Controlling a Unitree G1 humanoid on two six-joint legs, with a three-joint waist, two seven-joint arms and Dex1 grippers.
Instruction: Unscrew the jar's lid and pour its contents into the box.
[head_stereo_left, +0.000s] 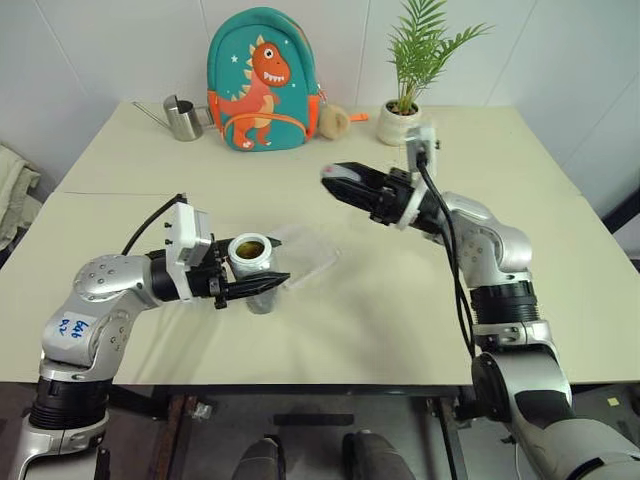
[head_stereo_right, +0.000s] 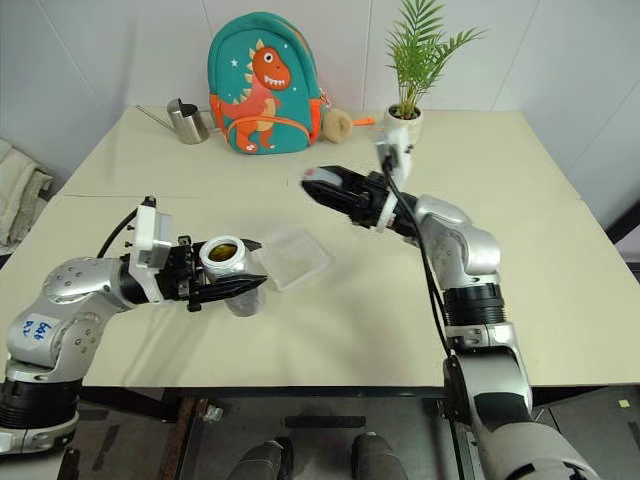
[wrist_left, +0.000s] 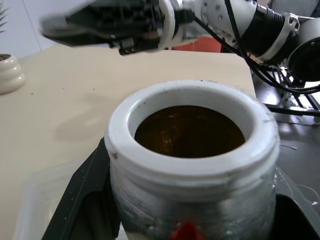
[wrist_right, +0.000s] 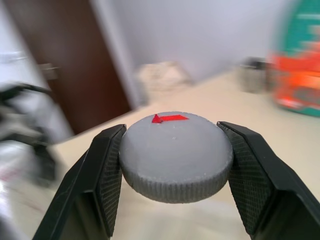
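The jar (head_stereo_left: 250, 257) is held upright well above the table, with my left gripper (head_stereo_left: 272, 276) shut around its body. Its top is open: a white threaded rim (wrist_left: 192, 165) rings dark yellowish contents, and a red mark shows low on its side. The grey lid (wrist_right: 176, 155), with a red mark on top, is off the jar and clamped between the pads of my right gripper (head_stereo_left: 335, 176), which is raised above the table to the right of and beyond the jar. The clear shallow box (head_stereo_left: 306, 256) lies flat on the table right beside the jar, on its right.
At the table's far edge stand a teal dinosaur backpack (head_stereo_left: 262, 80), a steel watering can (head_stereo_left: 183, 118), a small plush toy (head_stereo_left: 333, 121) and a potted plant (head_stereo_left: 402, 118). A seam crosses the tabletop (head_stereo_left: 120, 190) on the left. Bare table lies right of the box.
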